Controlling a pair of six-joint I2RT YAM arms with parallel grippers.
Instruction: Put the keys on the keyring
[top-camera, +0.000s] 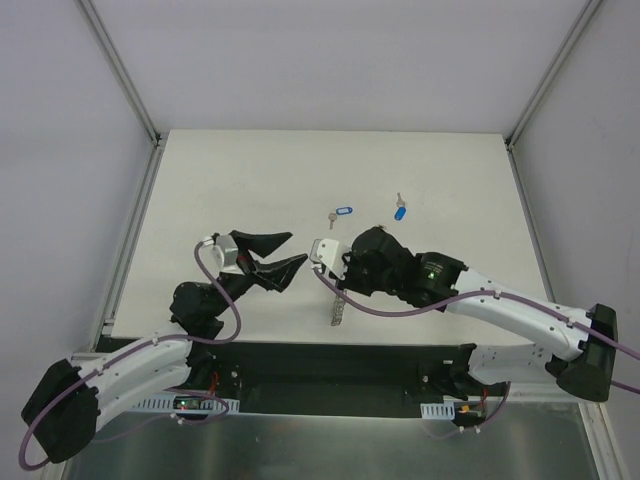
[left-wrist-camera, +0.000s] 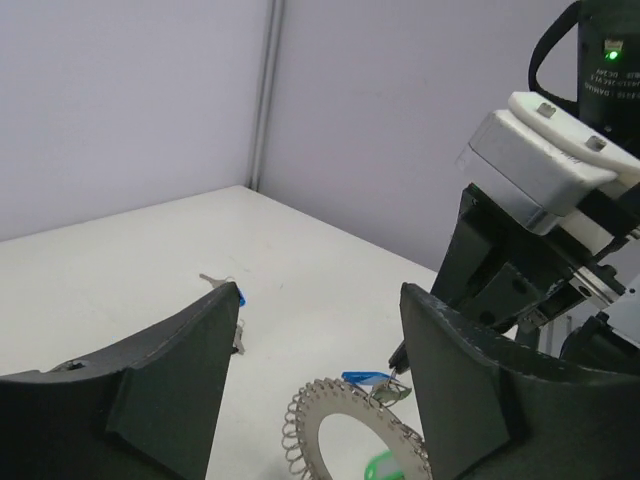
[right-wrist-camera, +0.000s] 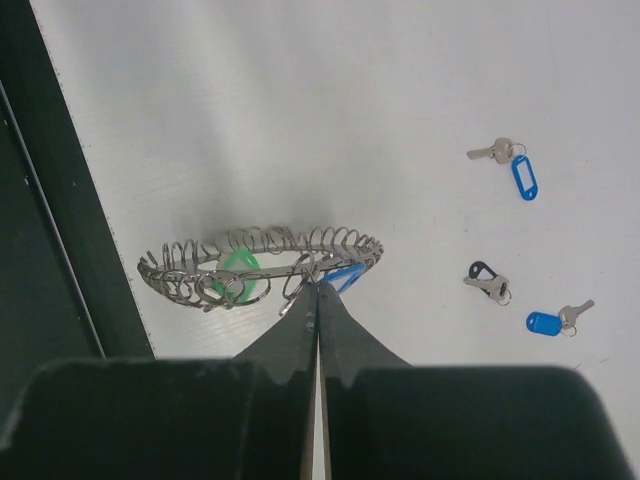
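Note:
The keyring (right-wrist-camera: 262, 243), a wide grey ring with a coiled rim, hangs edge-on from my right gripper near the table's front edge, showing only as a thin strip from above (top-camera: 338, 312). A green tag (right-wrist-camera: 240, 270) hangs on it. My right gripper (right-wrist-camera: 318, 288) is shut on the small ring of a blue-tagged key (right-wrist-camera: 345, 274) right at the keyring's rim. My left gripper (left-wrist-camera: 320, 297) is open just left of the keyring (left-wrist-camera: 345, 425), touching nothing. Loose on the table lie two blue-tagged keys (right-wrist-camera: 522, 175) (right-wrist-camera: 545, 322) and a dark-tagged key (right-wrist-camera: 485, 280).
The table's dark front edge (right-wrist-camera: 60, 200) runs just in front of the keyring. The two grippers are close together, my left gripper (top-camera: 297, 250) beside the right wrist camera (top-camera: 325, 250). The loose blue-tagged keys (top-camera: 343, 212) (top-camera: 400, 212) lie farther back. Grey walls enclose the table.

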